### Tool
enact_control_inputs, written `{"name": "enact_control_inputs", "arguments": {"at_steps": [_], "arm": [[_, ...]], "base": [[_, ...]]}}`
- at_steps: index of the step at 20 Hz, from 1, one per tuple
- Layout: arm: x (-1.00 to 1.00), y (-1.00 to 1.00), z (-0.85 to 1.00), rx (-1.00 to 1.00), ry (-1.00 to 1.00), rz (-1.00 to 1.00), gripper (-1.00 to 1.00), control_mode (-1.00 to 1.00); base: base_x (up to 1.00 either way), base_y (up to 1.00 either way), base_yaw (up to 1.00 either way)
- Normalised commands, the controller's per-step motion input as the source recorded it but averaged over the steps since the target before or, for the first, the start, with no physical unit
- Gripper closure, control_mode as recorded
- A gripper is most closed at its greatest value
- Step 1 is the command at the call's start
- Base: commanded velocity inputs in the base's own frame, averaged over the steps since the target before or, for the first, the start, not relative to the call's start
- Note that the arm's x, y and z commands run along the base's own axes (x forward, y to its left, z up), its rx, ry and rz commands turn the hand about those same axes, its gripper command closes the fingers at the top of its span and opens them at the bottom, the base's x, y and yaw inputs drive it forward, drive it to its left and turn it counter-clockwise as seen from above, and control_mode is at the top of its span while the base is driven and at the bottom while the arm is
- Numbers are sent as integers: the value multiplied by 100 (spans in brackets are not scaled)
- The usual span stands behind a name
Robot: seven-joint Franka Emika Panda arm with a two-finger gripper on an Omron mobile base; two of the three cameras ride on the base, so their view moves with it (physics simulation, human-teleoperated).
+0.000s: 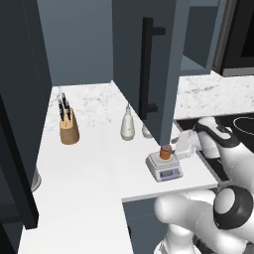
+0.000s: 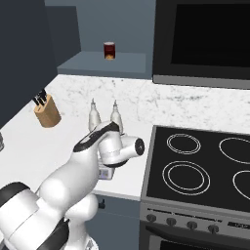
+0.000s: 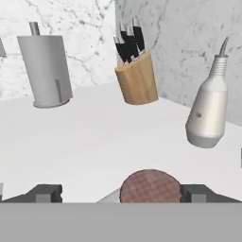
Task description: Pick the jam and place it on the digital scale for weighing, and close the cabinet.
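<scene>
Sitting on the flat platform of the digital scale (image 1: 164, 167), the jam (image 1: 165, 152) stands upright, its brown lid (image 3: 150, 186) showing round between the two dark fingers (image 3: 45, 193) in the hand view. The fingers stand wide apart, one on each side of the jar with clear space between the left tip and the lid, so they grip nothing. In the left base view the gripper (image 1: 182, 144) sits just to the right of the jam, level with it and close beside the scale.

The scale rests on the white desk (image 1: 89, 163) near its front right corner, its bluish display facing the front edge. Just behind the scale the cabinet (image 1: 149, 64) door hangs open, swung out over the desk with its long black bar handle (image 1: 147, 67) facing left. Behind and left of the scale a white teardrop-shaped bottle (image 1: 128, 124) stands upright, and a second one (image 2: 116, 116) stands beside it, as the right base view shows. Farther left of the scale a wooden knife block (image 1: 69, 125) stands near the marble back wall. A grey paper-towel holder (image 3: 46, 68) stands left of the knife block in the hand view. Right of the scale lies the black stove top (image 2: 200, 168), and on the open cabinet shelf (image 2: 105, 63) above the desk stands a small dark red can (image 2: 109, 50).
</scene>
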Motion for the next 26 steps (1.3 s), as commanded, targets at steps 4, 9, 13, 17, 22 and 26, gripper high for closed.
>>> {"name": "enact_control_inputs", "arguments": {"at_steps": [4, 9, 13, 17, 22, 26], "arm": [[-24, 0, 54, 0, -10, 0, -100, -100], [-31, -3, 51, -3, -10, 0, -100, -100], [-42, -17, 45, -8, -4, 0, -100, -100], [-43, -17, 59, -13, -2, 0, -100, -100], [-46, -19, 58, -21, -5, -1, -100, -100], [-45, -14, 46, -29, -8, -2, -100, -100]], "base": [[0, 0, 0], [0, 0, 0], [0, 0, 0], [0, 0, 0], [0, 0, 0], [0, 0, 0]]}}
